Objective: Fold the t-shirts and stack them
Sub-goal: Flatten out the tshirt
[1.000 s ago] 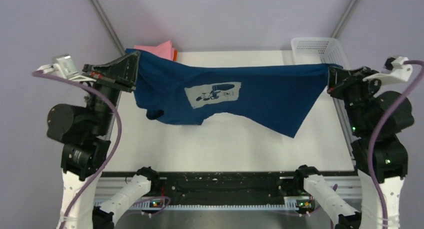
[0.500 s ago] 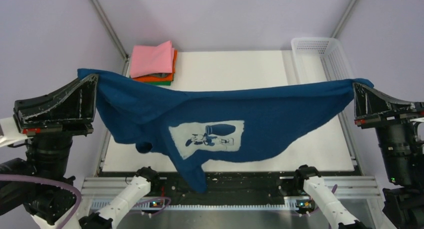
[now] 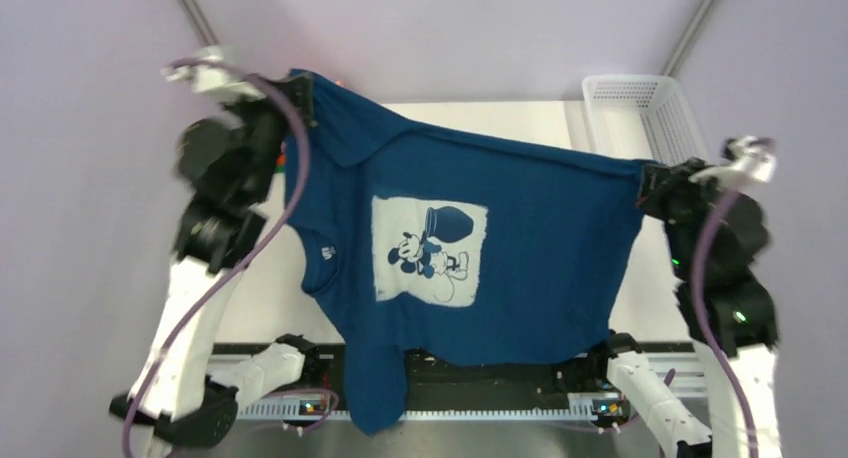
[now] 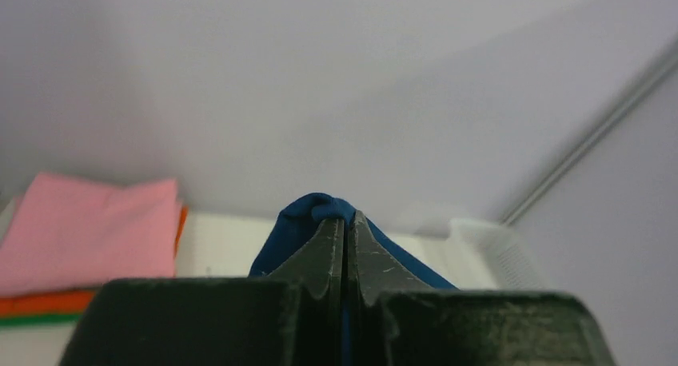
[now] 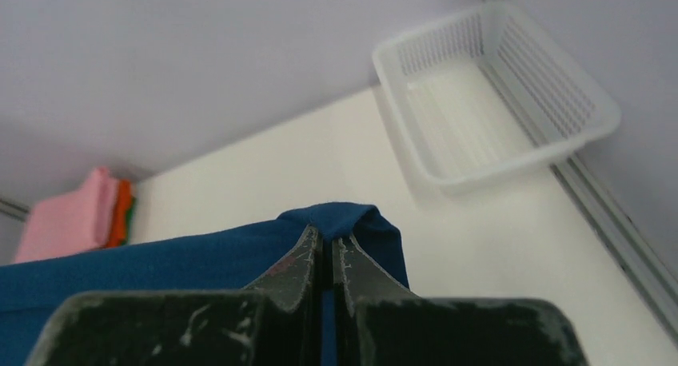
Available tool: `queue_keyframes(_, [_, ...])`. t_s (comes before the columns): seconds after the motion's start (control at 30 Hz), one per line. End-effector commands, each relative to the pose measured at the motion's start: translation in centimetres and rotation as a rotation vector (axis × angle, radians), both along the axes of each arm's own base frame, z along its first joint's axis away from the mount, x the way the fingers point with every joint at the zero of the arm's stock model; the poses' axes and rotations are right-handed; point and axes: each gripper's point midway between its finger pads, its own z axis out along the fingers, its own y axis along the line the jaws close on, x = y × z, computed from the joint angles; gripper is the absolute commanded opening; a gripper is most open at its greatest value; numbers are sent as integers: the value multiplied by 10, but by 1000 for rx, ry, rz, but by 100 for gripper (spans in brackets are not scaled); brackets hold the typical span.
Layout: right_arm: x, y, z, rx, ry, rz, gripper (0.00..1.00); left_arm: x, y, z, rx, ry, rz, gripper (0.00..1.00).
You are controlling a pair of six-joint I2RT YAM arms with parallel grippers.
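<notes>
The navy t-shirt (image 3: 540, 248) with a white cartoon chest print hangs spread in the air between my two grippers, its lower part drooping over the table's near edge. My left gripper (image 3: 300, 88) is shut on its upper left corner; the pinched cloth shows in the left wrist view (image 4: 316, 210). My right gripper (image 3: 650, 173) is shut on its right corner, seen in the right wrist view (image 5: 344, 218). The folded pink (image 4: 88, 226), orange (image 4: 48, 302) and green shirts are stacked at the back left, mostly hidden by the navy shirt in the top view.
A white mesh basket (image 3: 640, 98) stands at the table's back right, empty in the right wrist view (image 5: 488, 86). The white table (image 3: 500, 123) lies under the hanging shirt. Metal frame posts run up both back corners.
The left arm swung back. The left gripper sank toward the back, the right moved down. The shirt now hangs flat with its print facing the camera.
</notes>
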Motion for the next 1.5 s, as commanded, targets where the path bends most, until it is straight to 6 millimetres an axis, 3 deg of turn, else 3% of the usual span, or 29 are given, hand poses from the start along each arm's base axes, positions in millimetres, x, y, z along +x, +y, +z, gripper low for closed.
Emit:
queue_keyframes(0.0, [55, -13, -81, -51, 140, -129, 0, 98, 12, -137, 113, 327, 257, 0])
queue_keyframes(0.03, [68, -12, -111, -65, 191, -131, 0, 112, 10, -167, 131, 383, 279, 0])
queue_keyframes(0.1, [88, -9, -149, -79, 252, -137, 0, 136, 8, -219, 153, 490, 290, 0])
queue_keyframes(0.23, [125, -2, -204, -104, 335, -122, 0, 174, 8, -297, 159, 664, 288, 0])
queue_keyframes(0.5, [171, -3, -252, -131, 421, -127, 0, 229, 3, -354, 193, 773, 275, 0])
queue_keyframes(0.63, [194, -2, -257, -142, 423, -126, 0, 251, 3, -372, 203, 815, 267, 0])
queue_keyframes(0.8, [221, -5, -263, -156, 432, -146, 0, 274, 0, -380, 208, 823, 249, 0])
queue_keyframes(0.97, [246, -14, -283, -172, 486, -208, 0, 301, -4, -401, 228, 853, 252, 0])
queue_keyframes(1.0, [253, -16, -289, -175, 497, -222, 4, 307, -3, -404, 231, 851, 264, 1])
queue_keyframes(1.03, [260, -18, -293, -183, 501, -237, 8, 318, -3, -402, 229, 835, 275, 10])
queue_keyframes(1.07, [269, -22, -295, -193, 498, -257, 14, 328, -3, -404, 233, 828, 286, 26])
queue_keyframes(1.13, [291, -25, -294, -216, 494, -281, 37, 345, -3, -404, 235, 826, 307, 59])
queue_keyframes(1.2, [308, -22, -295, -229, 522, -269, 50, 358, -7, -396, 233, 823, 301, 90])
queue_keyframes(1.27, [314, -14, -297, -244, 573, -216, 90, 362, -13, -387, 228, 814, 268, 98])
queue_keyframes(1.3, [315, -7, -298, -250, 589, -179, 98, 361, -17, -381, 218, 807, 246, 99])
queue_keyframes(1.47, [288, 38, -305, -246, 647, -5, 99, 324, -29, -375, 164, 852, 151, 99])
